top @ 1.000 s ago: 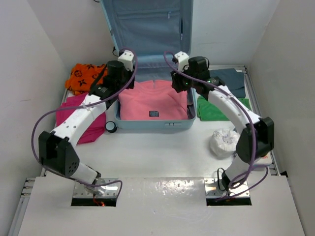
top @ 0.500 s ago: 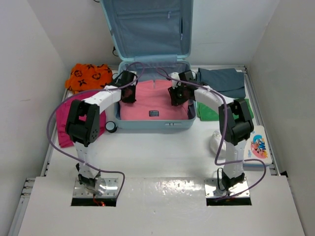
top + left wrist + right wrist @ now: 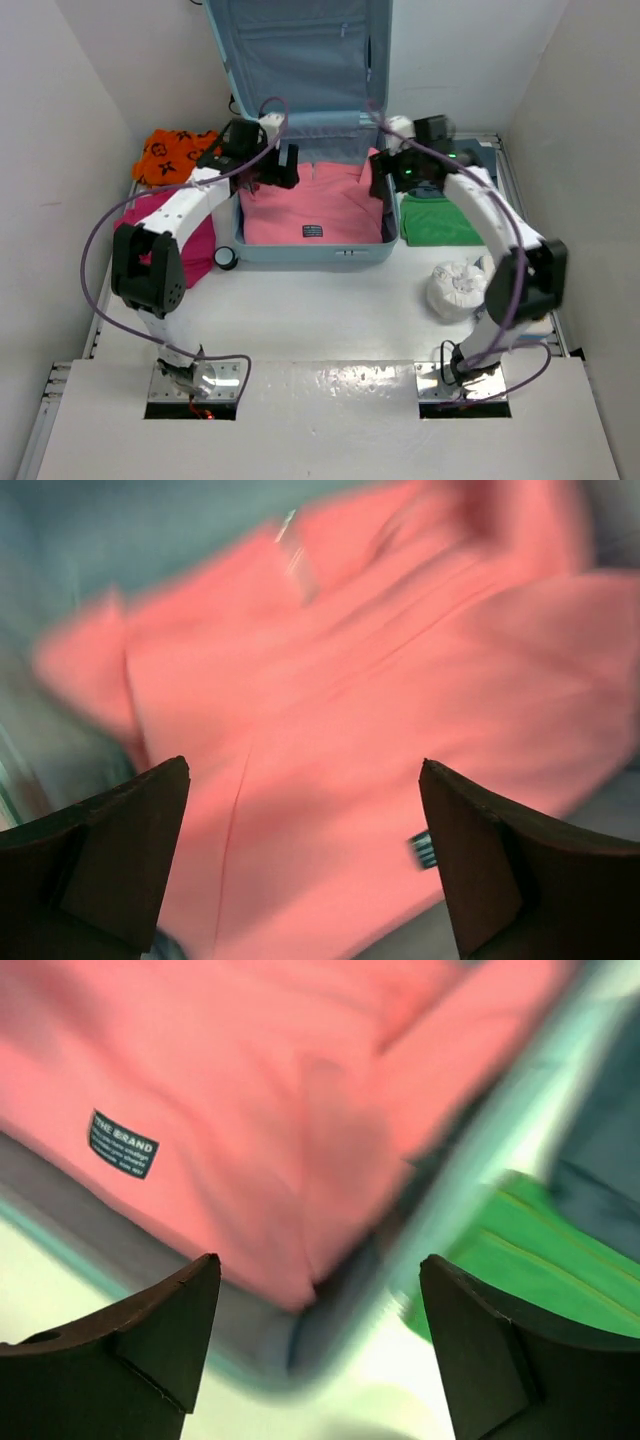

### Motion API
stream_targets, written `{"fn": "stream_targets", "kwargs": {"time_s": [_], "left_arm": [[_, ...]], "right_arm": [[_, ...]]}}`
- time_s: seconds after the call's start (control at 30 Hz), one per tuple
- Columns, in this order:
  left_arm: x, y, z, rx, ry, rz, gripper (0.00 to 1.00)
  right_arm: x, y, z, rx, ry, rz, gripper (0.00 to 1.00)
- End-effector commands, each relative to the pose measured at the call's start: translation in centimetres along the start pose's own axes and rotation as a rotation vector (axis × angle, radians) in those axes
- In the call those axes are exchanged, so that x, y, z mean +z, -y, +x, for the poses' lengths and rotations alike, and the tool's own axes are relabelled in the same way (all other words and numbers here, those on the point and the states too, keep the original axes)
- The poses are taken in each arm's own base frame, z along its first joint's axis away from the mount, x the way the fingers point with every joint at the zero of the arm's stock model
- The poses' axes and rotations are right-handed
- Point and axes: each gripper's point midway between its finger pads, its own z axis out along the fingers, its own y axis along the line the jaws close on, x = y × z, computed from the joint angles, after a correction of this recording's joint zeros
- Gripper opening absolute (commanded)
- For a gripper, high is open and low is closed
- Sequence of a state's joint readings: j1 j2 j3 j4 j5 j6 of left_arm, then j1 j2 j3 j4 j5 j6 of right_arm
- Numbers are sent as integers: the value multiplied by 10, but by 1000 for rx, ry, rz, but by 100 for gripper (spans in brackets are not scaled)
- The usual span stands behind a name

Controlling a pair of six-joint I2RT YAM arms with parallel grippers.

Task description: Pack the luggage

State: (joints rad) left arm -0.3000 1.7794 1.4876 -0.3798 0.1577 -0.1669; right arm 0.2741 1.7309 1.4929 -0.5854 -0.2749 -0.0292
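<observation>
Hovering over the open luggage (image 3: 300, 70) at the far side of the bench (image 3: 320, 310), my left jaws and right jaws are spread, empty. A pink top (image 3: 312, 205) lies flat inside. Packing seems partway; next, I judge, the right jaws should take the green garment (image 3: 440, 225) just beside it.

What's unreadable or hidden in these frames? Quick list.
- Left wrist view: motion blur smears the pink shirt, so fine detail is lost.
- Top view: the shirt's label is too small to read.
- Top view: the suitcase lid is cut off by the upper edge.
- Top view: the right arm covers part of the dark blue garment and the green garment.
</observation>
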Motion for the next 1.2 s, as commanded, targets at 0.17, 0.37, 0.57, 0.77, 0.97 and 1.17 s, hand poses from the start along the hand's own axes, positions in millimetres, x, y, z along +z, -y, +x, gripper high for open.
{"fn": "stream_targets", "kwargs": {"time_s": [0.17,0.37,0.57,0.77,0.97,1.17], "left_arm": [[-65,186,-33,408,183,466,93],[-42,301,59,451,-31,685,90],[-11,358,92,527,-82,720,90],[22,402,111,460,-149,792,90],[30,422,101,366,-152,894,92],[43,436,118,356,-176,916,92]], "right_arm": [[-148,59,73,271,17,349,82],[-204,85,153,486,-19,551,83],[-232,81,187,602,-36,611,83],[-248,77,194,687,-3,625,83],[-257,74,187,715,45,620,83],[-259,76,186,708,44,624,83]]}}
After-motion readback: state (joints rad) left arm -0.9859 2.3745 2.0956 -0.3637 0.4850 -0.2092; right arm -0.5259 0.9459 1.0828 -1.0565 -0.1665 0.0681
